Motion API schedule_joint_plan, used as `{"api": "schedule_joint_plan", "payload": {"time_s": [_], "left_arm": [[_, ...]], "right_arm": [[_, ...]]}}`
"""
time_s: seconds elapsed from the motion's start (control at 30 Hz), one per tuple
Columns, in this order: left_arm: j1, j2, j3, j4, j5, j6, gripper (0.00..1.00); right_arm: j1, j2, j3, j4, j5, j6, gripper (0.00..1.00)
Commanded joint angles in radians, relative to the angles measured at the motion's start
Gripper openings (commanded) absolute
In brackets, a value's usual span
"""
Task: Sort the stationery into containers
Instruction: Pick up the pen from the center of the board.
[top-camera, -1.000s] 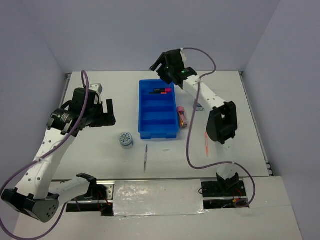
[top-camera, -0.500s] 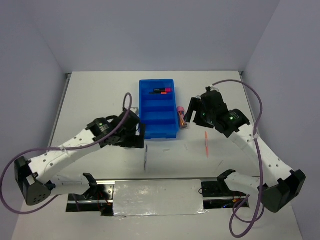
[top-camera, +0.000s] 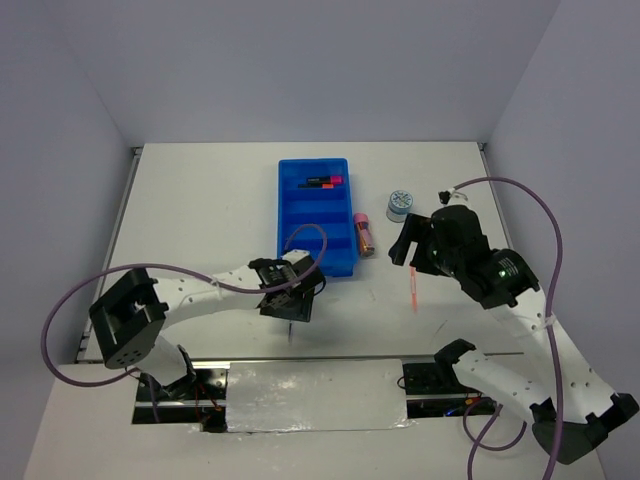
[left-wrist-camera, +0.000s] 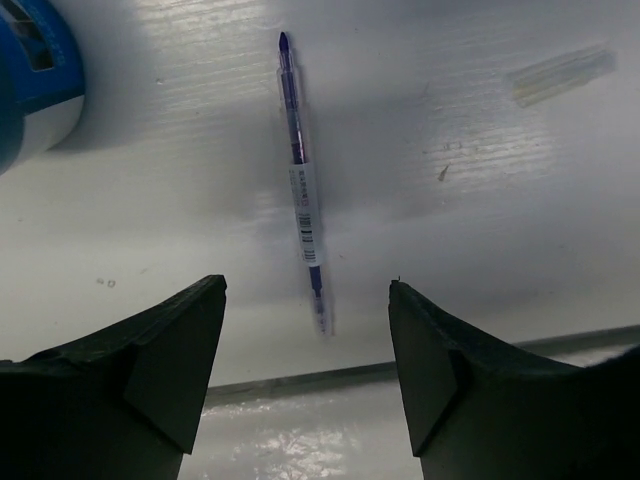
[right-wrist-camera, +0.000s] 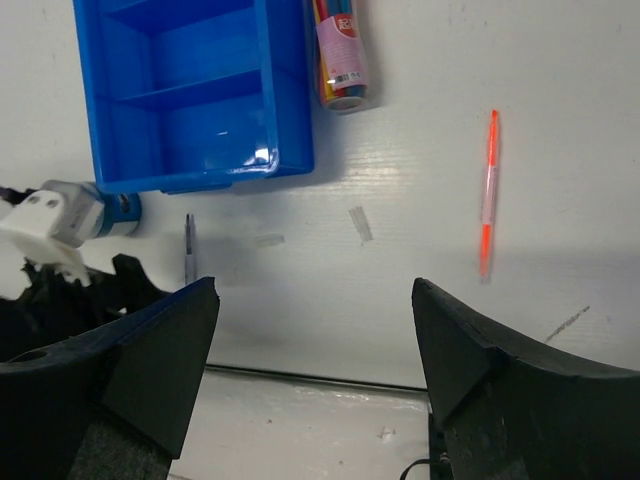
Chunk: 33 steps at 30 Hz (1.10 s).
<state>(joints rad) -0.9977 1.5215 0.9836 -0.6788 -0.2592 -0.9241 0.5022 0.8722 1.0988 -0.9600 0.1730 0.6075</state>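
- Left claw (left-wrist-camera: 305, 320) spread wide over the thin purple pen (left-wrist-camera: 300, 180), which lies flat on the matte white table (left-wrist-camera: 480, 200)
- Right claw (right-wrist-camera: 315, 300) wide too, nothing in it, slim orange pen (right-wrist-camera: 487, 195) off to its side
- Glossy blue tray (right-wrist-camera: 190, 90), round pink tube (right-wrist-camera: 340, 50) lying just beside its wall

Your tabletop (left-wrist-camera: 500, 200) is white and finely streaked, with a soft sheen. The tray (right-wrist-camera: 200, 172) is smooth, glossy blue plastic; you see a bright highlight near one corner. The purple pen (left-wrist-camera: 303, 190) has a translucent plastic barrel and a paper label. The orange pen (right-wrist-camera: 488, 195) looks like translucent plastic too. The left gripper (left-wrist-camera: 305, 295) shows you matt black plastic fingers (left-wrist-camera: 150, 370).
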Motion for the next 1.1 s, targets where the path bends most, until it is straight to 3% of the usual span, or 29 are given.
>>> {"api": "schedule_joint_plan", "payload": {"time_s": [0.0,0.13,0.3,0.33,0.37,0.4,0.5,0.53,0.63,0.77,0.93,0.97,1.07], "left_arm": [[-0.019,0.040,-0.029,0.079,-0.040,-0.038,0.77],[-0.024,0.080,-0.068,0.128,-0.058,-0.045,0.74],[-0.027,0.112,-0.094,0.165,-0.058,-0.050,0.62],[-0.028,0.112,-0.127,0.182,-0.048,-0.061,0.53],[-0.032,0.111,-0.128,0.194,-0.038,-0.064,0.52],[-0.035,0.105,-0.140,0.202,-0.034,-0.070,0.42],[-0.051,0.057,-0.177,0.187,-0.034,-0.105,0.20],[-0.058,0.034,-0.184,0.176,-0.038,-0.116,0.15],[-0.094,-0.076,-0.198,0.092,-0.063,-0.160,0.00],[-0.162,-0.284,-0.130,-0.082,-0.106,-0.218,0.00],[-0.208,-0.480,-0.011,-0.347,-0.201,-0.281,0.00],[-0.208,-0.525,0.031,-0.414,-0.242,-0.286,0.00],[-0.206,-0.567,0.136,-0.490,-0.313,-0.224,0.00]], "right_arm": [[0.001,-0.048,0.023,-0.046,-0.001,-0.017,0.84],[-0.001,-0.087,0.021,-0.068,-0.030,-0.014,0.84],[0.001,-0.111,0.042,-0.098,-0.035,-0.009,0.83],[-0.001,-0.116,0.055,-0.102,-0.038,-0.015,0.83],[0.001,-0.116,0.055,-0.102,-0.038,-0.015,0.83],[-0.001,-0.118,0.055,-0.098,-0.044,-0.018,0.83],[0.001,-0.127,0.050,-0.092,-0.064,0.001,0.93],[0.001,-0.128,0.047,-0.085,-0.073,0.020,0.99],[-0.001,-0.130,0.016,-0.057,-0.113,0.055,1.00],[0.022,-0.107,-0.078,-0.014,-0.159,0.249,1.00],[0.258,-0.012,-0.102,-0.026,0.150,0.594,0.96],[0.348,0.072,-0.071,-0.042,0.195,0.654,0.95],[0.442,0.253,-0.025,-0.046,0.269,0.854,0.91]]}}
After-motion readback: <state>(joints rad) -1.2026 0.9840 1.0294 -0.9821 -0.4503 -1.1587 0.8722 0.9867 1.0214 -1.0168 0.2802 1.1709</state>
